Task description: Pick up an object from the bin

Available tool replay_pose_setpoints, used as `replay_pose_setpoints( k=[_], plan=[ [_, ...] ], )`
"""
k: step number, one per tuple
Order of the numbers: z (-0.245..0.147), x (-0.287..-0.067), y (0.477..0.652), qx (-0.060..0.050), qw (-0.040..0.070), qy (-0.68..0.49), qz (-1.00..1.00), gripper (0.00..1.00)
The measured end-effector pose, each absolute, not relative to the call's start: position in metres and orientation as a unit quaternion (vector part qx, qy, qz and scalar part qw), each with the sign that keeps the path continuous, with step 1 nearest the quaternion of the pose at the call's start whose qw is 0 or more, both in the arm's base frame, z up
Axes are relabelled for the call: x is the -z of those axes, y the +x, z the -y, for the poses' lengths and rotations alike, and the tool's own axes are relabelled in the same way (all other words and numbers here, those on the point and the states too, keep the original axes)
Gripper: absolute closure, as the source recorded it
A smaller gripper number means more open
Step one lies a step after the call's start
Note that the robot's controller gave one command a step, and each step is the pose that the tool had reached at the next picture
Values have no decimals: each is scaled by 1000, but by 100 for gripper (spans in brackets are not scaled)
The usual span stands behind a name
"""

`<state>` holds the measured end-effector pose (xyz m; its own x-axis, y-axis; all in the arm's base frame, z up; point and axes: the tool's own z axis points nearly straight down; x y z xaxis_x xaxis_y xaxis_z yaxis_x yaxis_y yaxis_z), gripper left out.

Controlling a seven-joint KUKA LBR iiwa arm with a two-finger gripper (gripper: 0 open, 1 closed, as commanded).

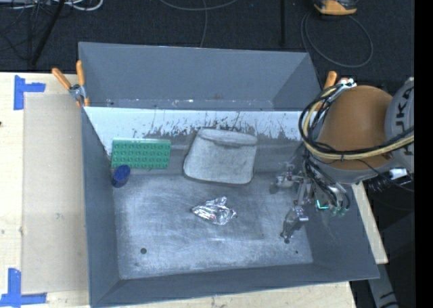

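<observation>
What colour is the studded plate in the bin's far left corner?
The studded plate is green, clearest in the camera view.

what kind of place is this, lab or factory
Most likely a robotics lab's grasping test station: a robot arm with its tool reaches into a grey metal bin holding odd items like a green studded plate and crumpled foil; loose cables lie behind.

A crumpled silver foil wrapper (pixel 215 212) is seen lying near the middle of the bin (pixel 203 259). A grey rounded pad (pixel 221 156) is laid behind it, by the back wall. A green studded plate (pixel 141 154) is found at the back left, a small blue cap (pixel 121 176) just beside its lower left corner.
</observation>
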<state>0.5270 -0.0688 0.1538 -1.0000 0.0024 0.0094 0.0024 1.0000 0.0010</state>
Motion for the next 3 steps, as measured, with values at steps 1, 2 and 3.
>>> replay_pose_setpoints(
  k=[1, 2, 3],
  plan=[
    [-4, -72, 550, 1, 0, 12, 1000, 0],
    [-53, -73, 573, -1, -2, 99, 995, 0],
    [-54, -75, 574, 0, -5, 99, 995, 100]
  ],
)
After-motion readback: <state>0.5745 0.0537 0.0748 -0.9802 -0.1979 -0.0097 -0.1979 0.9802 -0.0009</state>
